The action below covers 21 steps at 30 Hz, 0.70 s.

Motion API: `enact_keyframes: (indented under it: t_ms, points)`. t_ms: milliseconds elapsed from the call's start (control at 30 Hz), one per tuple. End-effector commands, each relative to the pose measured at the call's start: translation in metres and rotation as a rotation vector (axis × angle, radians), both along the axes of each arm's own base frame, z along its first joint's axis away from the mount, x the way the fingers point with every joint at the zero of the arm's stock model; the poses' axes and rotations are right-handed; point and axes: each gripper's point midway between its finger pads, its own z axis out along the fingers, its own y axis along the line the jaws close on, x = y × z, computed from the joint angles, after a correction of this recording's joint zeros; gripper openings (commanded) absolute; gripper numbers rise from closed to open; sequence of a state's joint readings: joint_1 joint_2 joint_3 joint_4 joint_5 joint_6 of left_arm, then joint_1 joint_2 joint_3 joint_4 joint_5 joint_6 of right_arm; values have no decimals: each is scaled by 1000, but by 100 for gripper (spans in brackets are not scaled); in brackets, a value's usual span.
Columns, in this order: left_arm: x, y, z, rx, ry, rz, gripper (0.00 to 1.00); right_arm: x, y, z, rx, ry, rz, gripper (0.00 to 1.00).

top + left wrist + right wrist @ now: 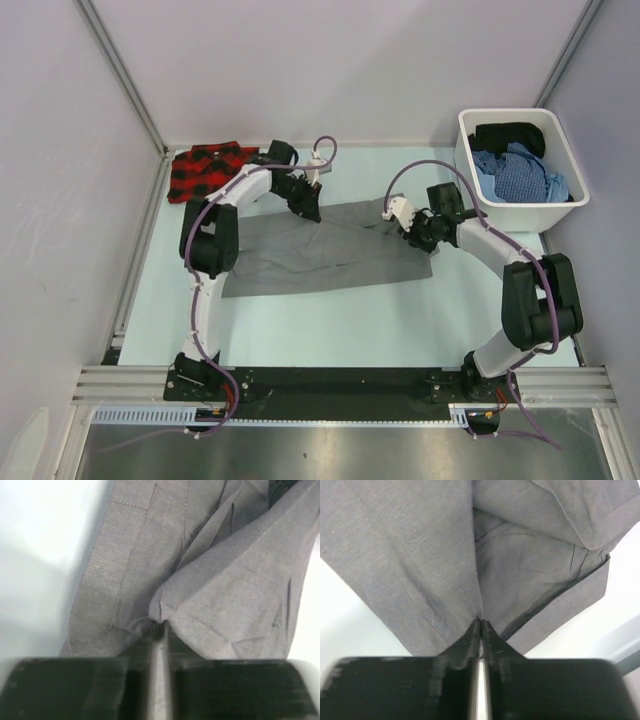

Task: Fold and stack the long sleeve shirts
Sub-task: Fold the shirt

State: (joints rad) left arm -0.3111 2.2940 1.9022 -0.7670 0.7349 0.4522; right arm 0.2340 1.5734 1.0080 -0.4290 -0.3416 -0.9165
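Both grippers pinching the grey shirt for a fold

The grey shirt (320, 255) is lying mid-frame in the top view, with the left gripper (161, 630) clamping shut near its upper edge and the right gripper midway down near its right end, probably so the cloth carries over evenly. Two shirts are showing on the table (350, 320): this one and the red-and-black plaid shirt (205, 168), upper left. One white bin (530, 206), upper right, is holding other clothes.

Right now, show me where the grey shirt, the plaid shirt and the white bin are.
grey shirt (320, 255): top external view, flat middle of the cloth.
plaid shirt (205, 168): top external view, centre of the bunched heap.
white bin (530, 216): top external view, its near outer wall.
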Motion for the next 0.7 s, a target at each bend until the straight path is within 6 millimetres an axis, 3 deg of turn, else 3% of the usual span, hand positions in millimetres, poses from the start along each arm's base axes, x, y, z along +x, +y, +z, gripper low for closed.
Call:
enact_keyframes:
  t_ms: [0, 100, 133, 167, 233, 267, 333, 367, 433, 467, 533, 567, 667]
  points:
    - [16, -2, 8, -20, -19, 47, 37, 18, 4, 9, 13, -10, -26, 27]
    - [20, 4, 17, -30, -27, 98, 50, 21, 5, 16, 18, 12, -65, 36]
    - [28, 6, 37, -52, -94, 118, 52, 21, 4, 18, 18, 16, -77, 36]
    - [32, 13, 44, -55, -119, 144, 53, 24, 4, 25, 28, 16, -105, 36]
    - [31, 22, 54, -68, -156, 176, 56, 19, 2, 32, 36, 37, -135, 35]
    - [32, 31, 75, -66, -221, 185, 64, 16, 4, 36, 52, 51, -156, 36]
    - [22, 45, 73, -31, -236, 187, 68, 2, 9, 42, 65, 92, -157, 35]
    - [19, 57, 88, -24, -281, 176, 69, -5, 13, 40, 66, 114, -153, 34]
    - [2, 72, 88, -11, -245, 169, 71, -24, 22, 33, 63, 176, -142, 32]
    - [0, 88, 95, -3, -257, 184, 80, -29, 25, 26, 56, 201, -141, 32]
    - [-14, 104, 96, -8, -226, 187, 89, -36, 23, 6, 19, 253, -161, 32]
    - [-14, 119, 98, 1, -245, 200, 99, -34, 23, 0, 14, 256, -177, 32]
    - [-22, 148, 109, 22, -291, 241, 99, -27, 18, -21, -4, 313, -222, 31]
